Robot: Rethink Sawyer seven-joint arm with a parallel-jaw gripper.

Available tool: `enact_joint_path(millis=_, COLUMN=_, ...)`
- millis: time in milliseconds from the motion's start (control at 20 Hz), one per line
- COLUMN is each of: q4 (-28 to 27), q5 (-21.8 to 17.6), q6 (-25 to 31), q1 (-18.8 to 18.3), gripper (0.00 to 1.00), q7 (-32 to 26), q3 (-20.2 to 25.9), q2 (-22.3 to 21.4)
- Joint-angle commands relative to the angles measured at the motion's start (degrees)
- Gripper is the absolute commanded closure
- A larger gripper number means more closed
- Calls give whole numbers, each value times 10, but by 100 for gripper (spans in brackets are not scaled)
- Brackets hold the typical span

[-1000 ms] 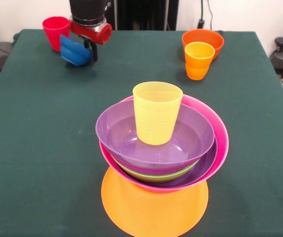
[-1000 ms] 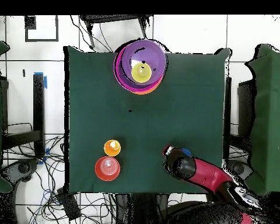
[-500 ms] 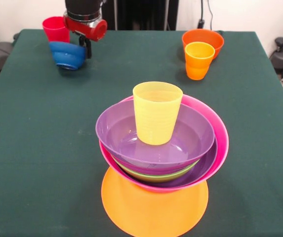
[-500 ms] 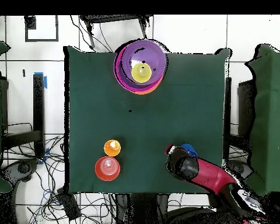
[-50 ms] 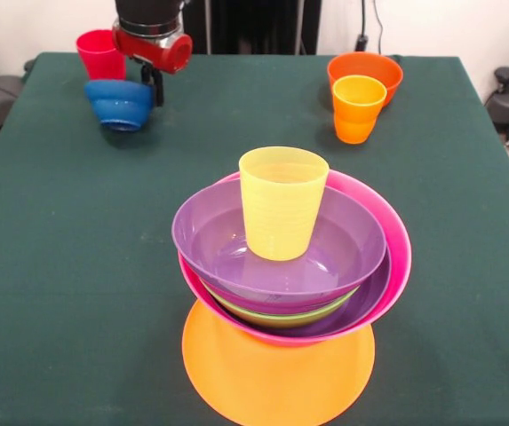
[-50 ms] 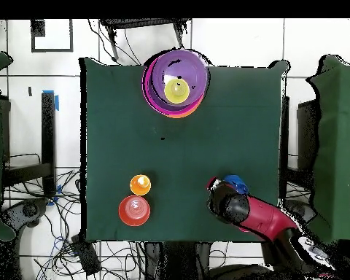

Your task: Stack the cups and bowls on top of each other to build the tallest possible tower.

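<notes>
Currently the tower [image 5: 285, 284] stands near the table's front edge in the front view: orange bowl [image 5: 276, 373] inverted as base, then pink bowl [image 5: 394, 257], a purple bowl and green bowl [image 5: 281, 317] nested in it, a second purple bowl [image 5: 210, 235] on top, tilted slightly. Yellow cup [image 5: 282, 202] sits upright inside the top purple bowl.

Far right corner: red-orange bowl [image 5: 365, 73] upright, orange cup [image 5: 358, 108] just in front of it, touching or nearly so.

Far left: blue bowl [image 5: 119, 101] held upright above the table [image 5: 76, 266], red cup [image 5: 100, 53] just behind it. Gripper [image 5: 155, 84] is at the blue bowl's right rim; one finger shows beside the rim, and the gripper is holding the bowl.
</notes>
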Motion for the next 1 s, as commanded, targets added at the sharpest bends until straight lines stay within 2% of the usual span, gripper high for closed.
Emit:
enact_joint_path(millis=50, q4=-3, q5=29, q6=74, q1=22, gripper=100, q7=56, q3=62, q2=-35)
enact_joint_path(millis=300, q4=-7, q5=50, q6=120, q1=55, gripper=100, q7=64, q3=51, q2=-81)
enact_joint_path(millis=500, q4=-29, q5=69, q6=167, q1=100, gripper=100, q7=81, q3=22, q2=-102)
enact_joint_path(millis=750, q4=-82, q5=90, q6=268, q1=165, gripper=100, q7=100, q3=-16, q2=-131)
enact_joint_path(millis=1000, q4=-165, q5=101, q6=374, q1=213, gripper=100, q7=114, q3=-37, q2=-126)
